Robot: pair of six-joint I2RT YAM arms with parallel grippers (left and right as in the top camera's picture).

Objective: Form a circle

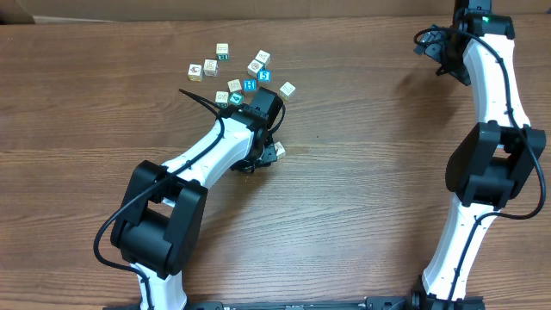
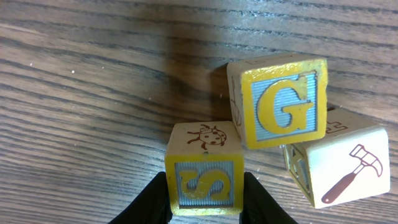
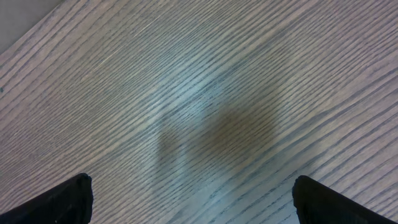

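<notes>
In the left wrist view my left gripper [image 2: 205,202] is shut on a yellow cube with a letter S [image 2: 204,177], a black finger on each side of it. The cube sits on the wood beside a yellow G cube [image 2: 280,102] and a white cube with a hammer picture [image 2: 345,165]; these three make up the circle group. From overhead the left gripper [image 1: 269,151] covers most of that group, and only a white cube [image 1: 279,150] peeks out. My right gripper [image 3: 193,199] is open over bare wood, and overhead it sits far right at the back [image 1: 437,50].
A looser bunch of several similar alphabet cubes [image 1: 241,73] lies just behind the left gripper. A black cable [image 1: 200,100] sticks out from the left arm. The wooden table [image 1: 362,172] runs between the two arms.
</notes>
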